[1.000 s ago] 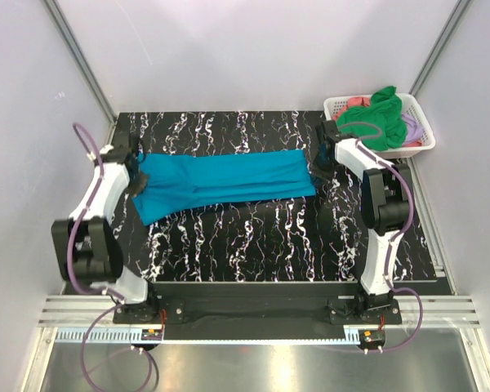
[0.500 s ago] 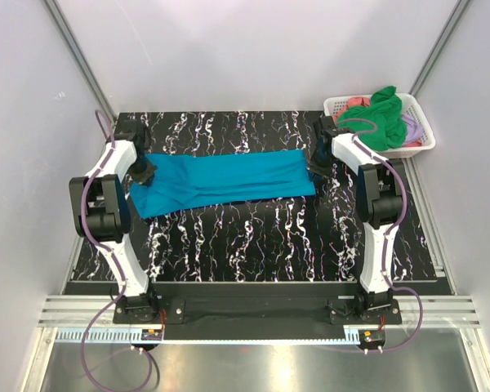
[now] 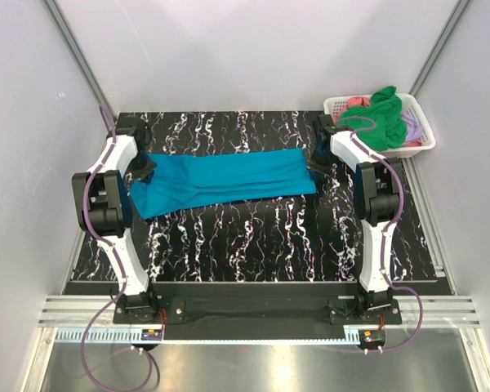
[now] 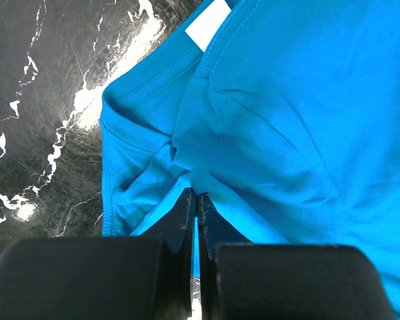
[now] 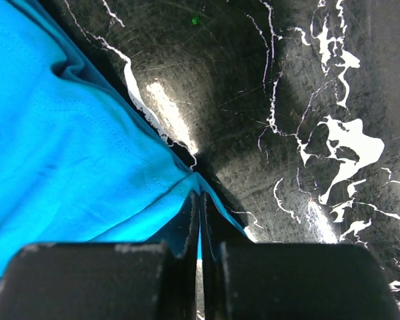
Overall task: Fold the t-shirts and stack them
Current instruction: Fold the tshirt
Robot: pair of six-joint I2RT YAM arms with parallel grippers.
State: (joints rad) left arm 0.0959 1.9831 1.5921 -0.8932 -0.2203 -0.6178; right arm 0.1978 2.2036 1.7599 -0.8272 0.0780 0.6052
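teal-blue t-shirt (image 3: 224, 180) lies flat on the table (image 3: 253, 237) as 1 long creased strip; left tool (image 4: 197, 198) and right tool (image 5: 200, 195) each pinch 1 end.

Overhead view looks down; both wrist views closely share t-shirt (image 3: 220, 181).

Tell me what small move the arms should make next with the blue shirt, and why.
Probably open both grippers and let go of the shirt's ends. The teal t-shirt already lies as a long narrow band on the table, and both grippers are shut on opposite ends, so a release looks due.
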